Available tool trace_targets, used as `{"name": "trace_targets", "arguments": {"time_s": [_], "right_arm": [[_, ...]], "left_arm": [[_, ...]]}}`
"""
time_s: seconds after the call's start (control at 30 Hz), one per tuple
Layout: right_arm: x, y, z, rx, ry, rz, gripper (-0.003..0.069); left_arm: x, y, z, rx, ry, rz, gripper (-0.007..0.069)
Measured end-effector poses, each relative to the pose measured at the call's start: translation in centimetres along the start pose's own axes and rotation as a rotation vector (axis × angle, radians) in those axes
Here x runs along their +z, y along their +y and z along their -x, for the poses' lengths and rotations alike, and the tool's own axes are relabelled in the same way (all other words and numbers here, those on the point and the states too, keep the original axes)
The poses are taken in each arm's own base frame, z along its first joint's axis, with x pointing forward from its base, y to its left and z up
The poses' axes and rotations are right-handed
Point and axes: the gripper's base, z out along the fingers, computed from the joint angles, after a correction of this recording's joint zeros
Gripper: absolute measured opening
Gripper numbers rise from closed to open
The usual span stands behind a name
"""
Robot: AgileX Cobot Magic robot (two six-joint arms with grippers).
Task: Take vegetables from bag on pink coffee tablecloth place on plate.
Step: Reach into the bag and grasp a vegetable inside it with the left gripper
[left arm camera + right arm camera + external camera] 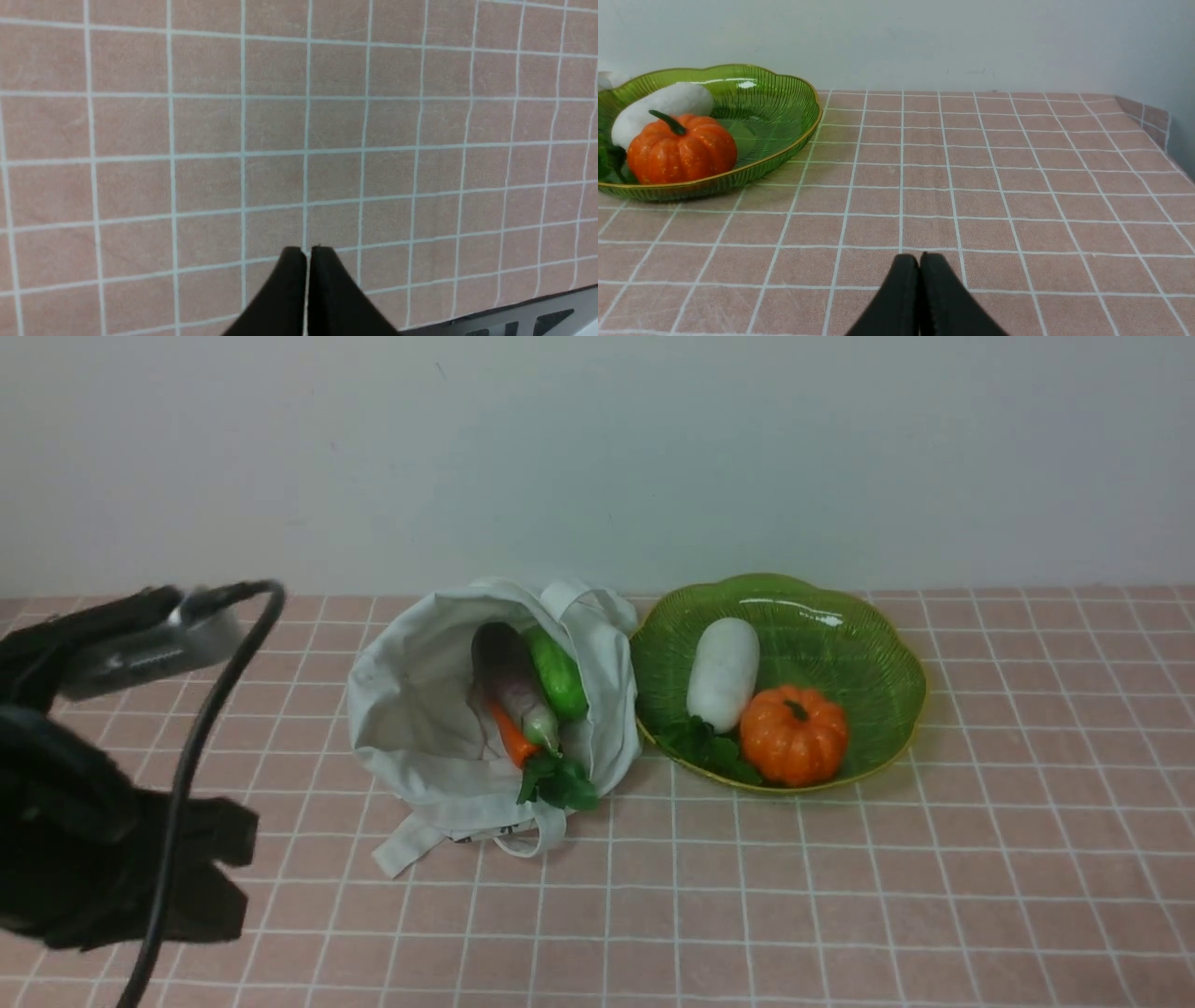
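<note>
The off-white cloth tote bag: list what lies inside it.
Inside the off-white cloth tote bag show a stubby light-green gourd, a long purple eggplant and an orange carrot with green leaves. Anything beneath them is hidden by the vegetables and cloth folds.

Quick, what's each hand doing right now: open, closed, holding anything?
Left hand: closed, holding nothing.
Right hand: closed, holding nothing.
</note>
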Motion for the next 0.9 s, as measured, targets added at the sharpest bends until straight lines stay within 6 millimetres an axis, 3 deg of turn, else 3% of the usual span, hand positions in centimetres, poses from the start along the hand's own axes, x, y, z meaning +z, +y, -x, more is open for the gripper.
{"name": "trace_targets", "arguments": {"time_s": [0.17, 0.23, 0.33, 0.4, 0.47, 0.7, 0.9], "right_arm": [[0.0, 0.0, 0.0, 0.0, 0.0, 0.0, -0.0015], [0.0, 0.0, 0.0, 0.0, 0.0, 0.0, -0.0015], [0.0, 0.0, 0.0, 0.0, 0.0, 0.0, -0.0015], [0.0, 0.0, 0.0, 0.0, 0.0, 0.0, -0.0015], [0.0, 0.0, 0.0, 0.0, 0.0, 0.0, -0.0015], [0.0, 0.0, 0.0, -0.001, 0.0, 0.0, -0.0015], [0.0, 0.0, 0.0, -0.001, 0.0, 0.0, -0.0015]], "left_arm": [[3.0, -2.6, 1.8, 0.071, 0.014, -0.008, -0.0003], [5.0, -4.1, 3.5, 0.092, 0.027, 0.016, 0.0019], [6.5, -5.0, 5.1, 0.087, 0.033, 0.043, 0.0048], [8.9, -5.9, 8.1, 0.07, 0.04, 0.089, 0.0119], [9.7, -6.1, 9.0, 0.067, 0.036, 0.105, 0.015], [14.2, -6.8, 15.0, 0.007, -0.023, 0.195, 0.0368], [17.3, -6.7, 17.8, -0.001, -0.108, 0.229, 0.0408]]}}
